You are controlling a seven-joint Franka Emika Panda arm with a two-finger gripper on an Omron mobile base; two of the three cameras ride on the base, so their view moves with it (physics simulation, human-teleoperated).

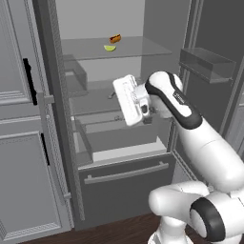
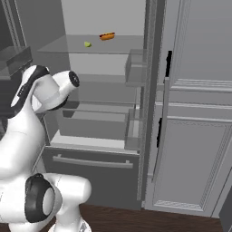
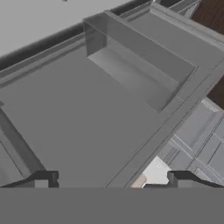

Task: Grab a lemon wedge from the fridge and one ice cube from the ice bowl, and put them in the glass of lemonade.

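Fridge [image 1: 119, 190] open, both doors swung wide. Lemon wedge [image 1: 110, 47] on upper glass shelf [image 1: 143, 47], long axis roughly left-right, curved side down; orientation too small to confirm. Hot dog [image 1: 115, 38] just behind it. Gripper [image 3: 111, 180] inside fridge at middle-shelf height, jaws spread wide, holding nothing. No legible writing.
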